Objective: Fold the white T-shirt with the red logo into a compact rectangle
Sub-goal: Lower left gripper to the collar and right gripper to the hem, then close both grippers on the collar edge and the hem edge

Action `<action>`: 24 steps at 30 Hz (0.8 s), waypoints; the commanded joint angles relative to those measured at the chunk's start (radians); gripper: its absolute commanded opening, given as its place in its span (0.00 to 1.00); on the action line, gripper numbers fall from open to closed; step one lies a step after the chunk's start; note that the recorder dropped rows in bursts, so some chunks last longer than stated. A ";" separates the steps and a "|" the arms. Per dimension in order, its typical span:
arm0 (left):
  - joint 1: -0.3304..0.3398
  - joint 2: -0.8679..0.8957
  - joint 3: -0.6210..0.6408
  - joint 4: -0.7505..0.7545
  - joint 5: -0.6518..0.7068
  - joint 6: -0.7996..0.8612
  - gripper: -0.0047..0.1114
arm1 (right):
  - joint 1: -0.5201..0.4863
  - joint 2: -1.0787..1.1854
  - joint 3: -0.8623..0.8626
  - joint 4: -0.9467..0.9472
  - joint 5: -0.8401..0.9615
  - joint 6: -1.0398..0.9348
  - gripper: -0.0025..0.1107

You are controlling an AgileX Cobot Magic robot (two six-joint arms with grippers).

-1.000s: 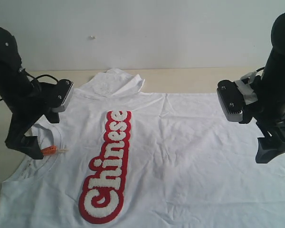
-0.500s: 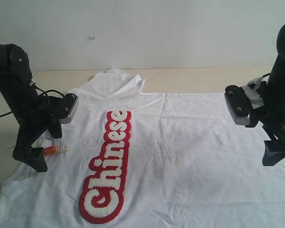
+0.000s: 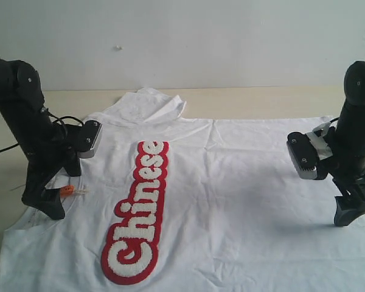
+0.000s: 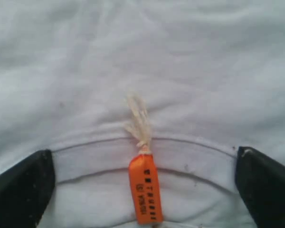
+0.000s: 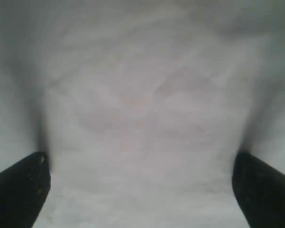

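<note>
Shirt is lying flat across the table, logo facing up. We are holding our left gripper wide apart over the orange tag, our right gripper spread likewise over plain cloth.

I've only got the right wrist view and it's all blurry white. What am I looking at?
Observer: That's the white T-shirt, spread flat on a table; your right gripper hovers over the end opposite its collar.
Operator: Is there a picture on it?
Observer: Yes, the red logo, puffy white letters spelling "Chinese", nearer the collar end.
Operator: Where's the other arm?
Observer: The left gripper is over the collar, jaws open either side of an orange tag.
</note>
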 commanded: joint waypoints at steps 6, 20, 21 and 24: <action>0.002 0.025 0.005 0.008 -0.024 -0.012 0.94 | -0.109 0.000 -0.004 -0.037 -0.001 0.058 0.95; 0.002 0.025 0.005 0.001 -0.024 -0.012 0.94 | -0.140 0.005 -0.004 0.138 -0.130 -0.073 0.95; 0.002 0.025 0.005 0.001 -0.024 -0.012 0.94 | -0.140 0.009 -0.004 0.124 -0.122 -0.105 0.95; 0.002 0.025 0.005 0.001 -0.024 -0.012 0.94 | -0.140 0.031 -0.004 0.010 -0.085 -0.125 0.95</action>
